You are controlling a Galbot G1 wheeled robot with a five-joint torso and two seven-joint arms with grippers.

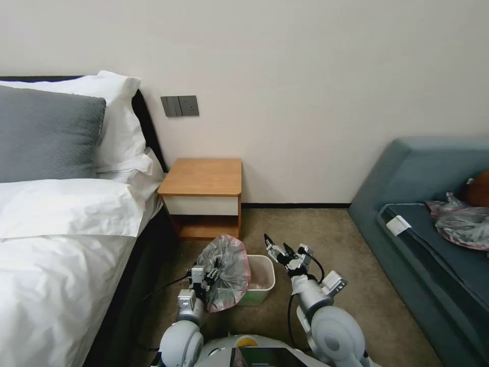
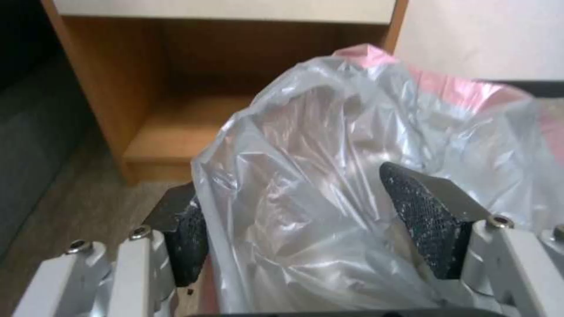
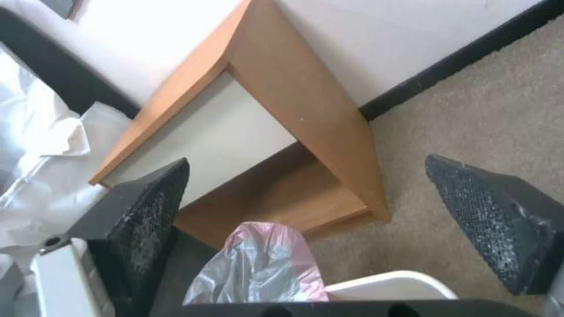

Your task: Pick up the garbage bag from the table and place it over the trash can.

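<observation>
The left gripper [image 1: 209,278] is part open around the garbage bag [image 1: 226,270], which billows over the trash can's [image 1: 262,278] nine o'clock side, on the floor at six o'clock of the table [image 1: 204,176]. The right gripper [image 1: 279,250] hovers spread wide, holding nothing, above the can's three o'clock edge

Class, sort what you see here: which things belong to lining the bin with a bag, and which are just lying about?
Job in hand:
garbage bag, between the left gripper's open fingers
trash can
table
right gripper, open beside the bin

Lying about:
bed
grey pillow
sofa
heap of bags on the sofa
</observation>
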